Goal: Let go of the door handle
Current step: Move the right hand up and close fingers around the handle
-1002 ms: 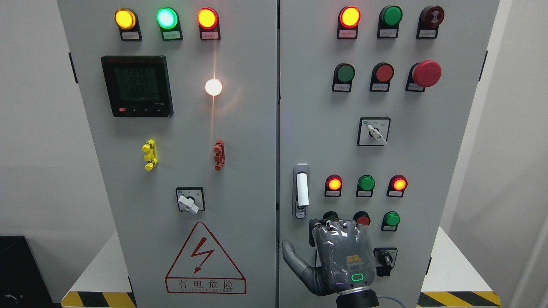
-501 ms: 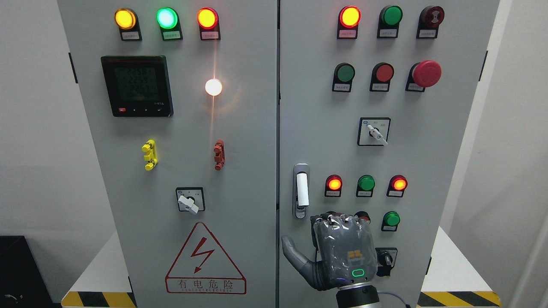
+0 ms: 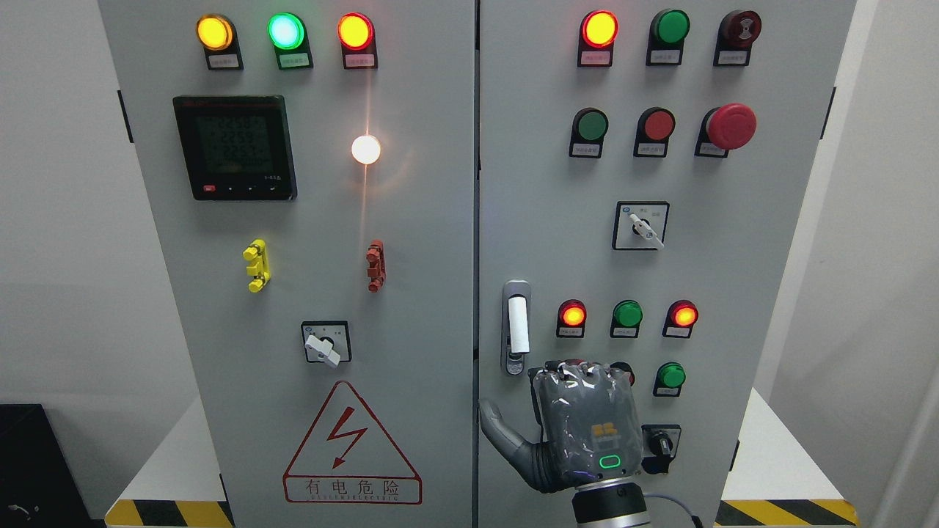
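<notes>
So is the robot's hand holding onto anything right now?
No, nothing. The right hand sits below the door handle, apart from it, with its thumb stuck out to the side.

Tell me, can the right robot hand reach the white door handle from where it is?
Probably yes. The right robot hand sits just below and right of the white door handle, not touching it, holding nothing. Only bare door panel lies between them.

The cabinet doors (image 3: 411, 293) look matt painted metal, the door handle (image 3: 516, 326) shiny metal with a white plastic grip, the right hand (image 3: 587, 429) glossy.
</notes>
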Action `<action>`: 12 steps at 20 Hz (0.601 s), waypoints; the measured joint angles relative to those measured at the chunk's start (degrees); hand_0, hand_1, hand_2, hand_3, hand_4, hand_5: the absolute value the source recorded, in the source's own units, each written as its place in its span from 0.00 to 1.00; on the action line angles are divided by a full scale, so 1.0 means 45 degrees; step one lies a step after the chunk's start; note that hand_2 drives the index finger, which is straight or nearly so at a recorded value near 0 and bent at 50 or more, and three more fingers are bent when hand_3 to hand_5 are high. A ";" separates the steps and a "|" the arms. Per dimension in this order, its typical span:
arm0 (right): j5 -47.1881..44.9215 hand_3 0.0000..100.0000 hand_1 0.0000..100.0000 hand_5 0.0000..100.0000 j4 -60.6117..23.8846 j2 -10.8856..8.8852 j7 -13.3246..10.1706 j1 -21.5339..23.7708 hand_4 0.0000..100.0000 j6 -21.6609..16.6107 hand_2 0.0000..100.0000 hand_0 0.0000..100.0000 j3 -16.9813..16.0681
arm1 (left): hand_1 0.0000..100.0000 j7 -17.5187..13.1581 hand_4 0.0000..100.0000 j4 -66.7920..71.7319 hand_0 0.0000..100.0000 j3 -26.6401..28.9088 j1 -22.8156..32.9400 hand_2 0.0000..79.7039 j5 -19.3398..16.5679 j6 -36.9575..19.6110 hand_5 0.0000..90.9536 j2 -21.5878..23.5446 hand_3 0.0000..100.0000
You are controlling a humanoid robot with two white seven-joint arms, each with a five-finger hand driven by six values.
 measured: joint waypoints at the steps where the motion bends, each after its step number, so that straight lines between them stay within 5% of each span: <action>1: 0.0000 1.00 0.12 0.99 0.0009 0.0000 0.0048 -0.0038 1.00 0.0129 0.97 0.27 0.0008 | 0.56 0.0000 0.00 0.0000 0.12 0.0000 0.0000 0.00 0.0000 0.0000 0.00 0.0000 0.00; 12: 0.0029 1.00 0.11 0.99 0.0176 0.0006 0.0388 -0.0642 1.00 0.0500 0.98 0.29 0.0054 | 0.56 0.0000 0.00 0.0000 0.12 0.0000 0.0000 0.00 -0.0001 0.0000 0.00 0.0000 0.00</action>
